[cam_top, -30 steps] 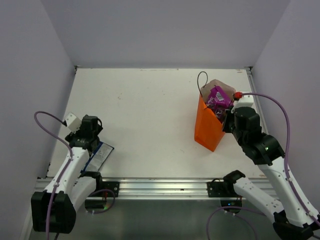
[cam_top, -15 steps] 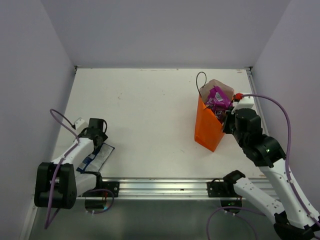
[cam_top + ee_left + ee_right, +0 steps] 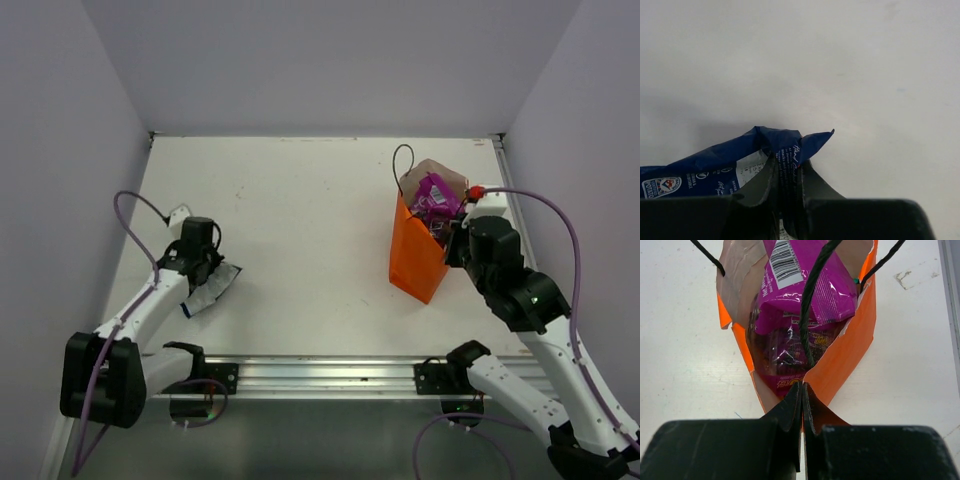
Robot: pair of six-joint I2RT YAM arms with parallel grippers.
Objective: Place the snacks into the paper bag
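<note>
Underneath, white table (image 3: 300, 220), lilac walls (image 3: 330, 60).

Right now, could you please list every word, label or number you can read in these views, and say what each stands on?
"Hand": script on the blue packet held by the left tool; the rest is hidden.
"POTATO", seemingly: badge on that packet; other print too small.
Barcode on the magenta packet in the paper bag: digits too small.
Yellow lettering on the darker packet beneath: blurred.
</note>
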